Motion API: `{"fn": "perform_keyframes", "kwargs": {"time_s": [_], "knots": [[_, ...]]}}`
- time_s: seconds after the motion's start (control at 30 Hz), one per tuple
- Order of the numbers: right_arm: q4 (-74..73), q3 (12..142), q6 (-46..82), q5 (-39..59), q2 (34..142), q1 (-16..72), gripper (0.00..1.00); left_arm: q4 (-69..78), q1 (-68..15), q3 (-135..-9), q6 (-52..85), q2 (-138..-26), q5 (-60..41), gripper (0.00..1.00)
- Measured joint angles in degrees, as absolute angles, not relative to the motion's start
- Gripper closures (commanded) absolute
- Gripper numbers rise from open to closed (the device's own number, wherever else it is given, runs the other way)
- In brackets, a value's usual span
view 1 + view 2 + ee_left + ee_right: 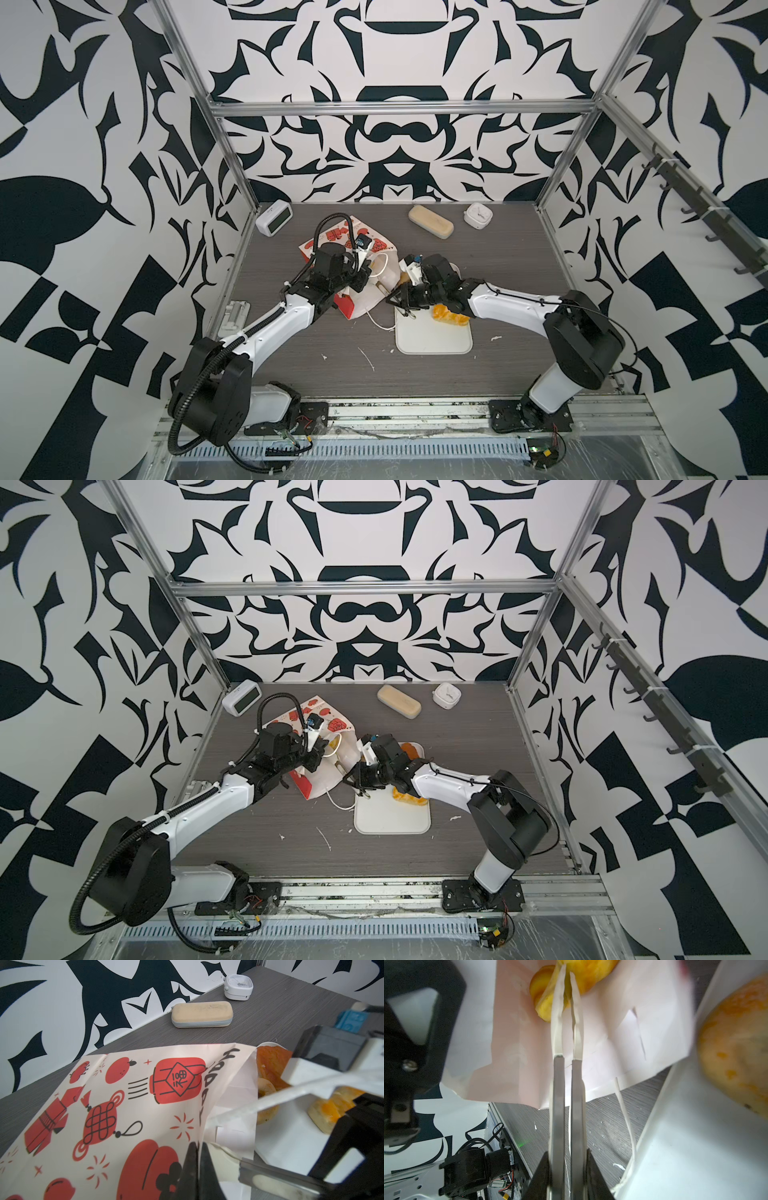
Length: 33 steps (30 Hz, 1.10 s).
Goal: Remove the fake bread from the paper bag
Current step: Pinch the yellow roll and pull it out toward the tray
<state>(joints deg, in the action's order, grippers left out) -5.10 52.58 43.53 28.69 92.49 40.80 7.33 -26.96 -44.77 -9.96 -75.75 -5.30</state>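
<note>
The paper bag (332, 237) (328, 722) lies on its side, mouth toward the white tray (432, 343). My left gripper (197, 1148) is shut on the bag's upper rim and holds the mouth open. My right gripper (566, 977) reaches with tongs into the bag's white inside (602, 1032). Their tips are shut on the edge of a yellow piece of fake bread (544, 1003). On the tray lie a yellow pastry (451, 318) (737, 1043), a darker puff (270, 1059) and a ring bagel (267, 1088), which the right arm partly hides in both top views.
A pale beige oblong block (431, 222), a small white clock (478, 215) and a white digital clock (274, 218) stand along the back edge. A white cord handle (380, 325) trails on the table between bag and tray. Metal frame posts border the table.
</note>
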Motion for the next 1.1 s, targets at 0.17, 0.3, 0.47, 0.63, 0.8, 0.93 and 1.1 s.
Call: {"fn": "perform_keyframes", "kwargs": {"time_s": [0.17,0.3,0.47,0.63,0.8,0.93,1.1], "knots": [[-3.81,48.23,43.4,28.25,87.26,40.27,0.98,7.33,-26.96,-44.77,-9.93,-76.05,-5.19,1.0],[-2.2,45.76,43.38,28.71,82.81,40.21,0.98,7.33,-26.96,-44.77,-9.93,-76.05,-4.91,1.0],[2.37,44.95,42.87,29.36,75.77,40.21,0.97,7.42,-26.96,-44.77,-9.93,-76.16,-4.23,1.0],[8.1,44.07,41.34,29.56,67.92,40.18,0.98,7.49,-26.96,-44.77,-9.93,-76.53,-3.73,1.0],[14.46,42.83,40.07,30.92,61.84,40.18,0.98,7.64,-26.96,-44.77,-9.91,-76.6,-3.25,1.0],[20.73,41.93,39.62,31.35,56.95,40.18,0.97,7.92,-26.96,-44.77,-9.91,-76.64,-2.79,1.0],[27.38,41.58,39.72,31.75,49.39,40.18,0.98,8.34,-26.96,-44.77,-9.89,-76.77,-2.5,1.0]]}}
